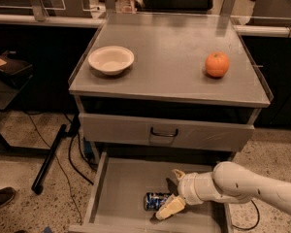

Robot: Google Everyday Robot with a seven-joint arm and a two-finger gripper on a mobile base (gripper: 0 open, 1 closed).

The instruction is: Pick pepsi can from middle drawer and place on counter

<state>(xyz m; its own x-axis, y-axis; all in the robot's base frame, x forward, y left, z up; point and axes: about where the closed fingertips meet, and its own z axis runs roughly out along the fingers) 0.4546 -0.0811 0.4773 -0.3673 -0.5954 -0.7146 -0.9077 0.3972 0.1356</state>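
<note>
You had the gripper (171, 194) low inside the middle drawer (121, 188), toward its front and right of its centre. Its fingers were spread apart, one behind and one in front of the right end of the pepsi can (155, 200). Whether either finger already touched the can was hard to tell; it looked like a straddle, not a grasp.

The can lay on its side on the drawer floor near the front edge. Its long axis ran roughly across the drawer, one end toward the left wall and the other into the gripper's opening.

Your risks from there:
- If one finger met the can first, it could roll or skid across the flat floor.
- Closing on only the end could let the can pivot out during the lift.
- Rising too far back in the drawer could catch the closed drawer face (164, 132) above.
</note>
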